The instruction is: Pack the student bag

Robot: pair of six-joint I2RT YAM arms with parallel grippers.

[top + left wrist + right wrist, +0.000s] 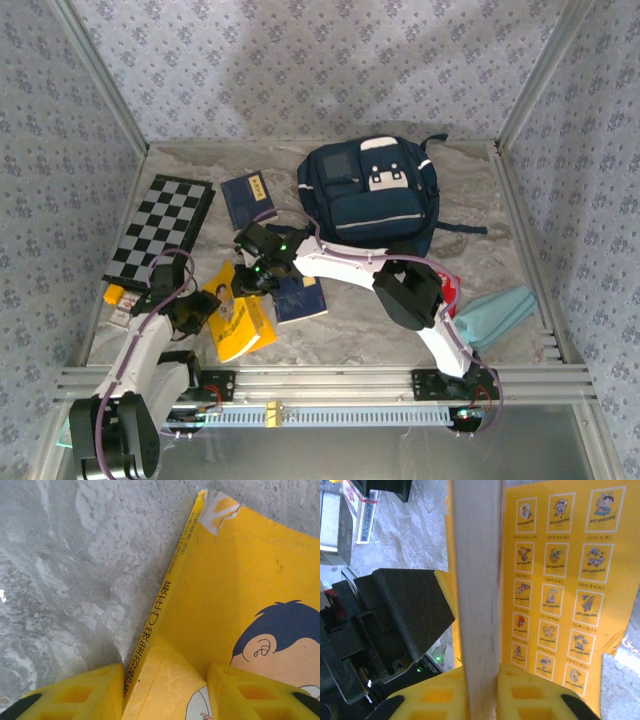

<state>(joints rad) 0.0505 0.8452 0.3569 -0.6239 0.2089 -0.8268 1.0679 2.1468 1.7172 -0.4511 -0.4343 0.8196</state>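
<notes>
Now right hand clamps yellow book by page edge; left hand spread astride spine; open table beside it.

top: bright, even diffuse light from above, soft short shadows, slightly hazy, low contrast | left wrist: yellow book sharp, soft shadow left of its spine, fingers at bottom edge blurred | right wrist: page block at centre too close, soft; green LED glow lower left

The student bag lies behind the comic book, chessboard far left.
</notes>
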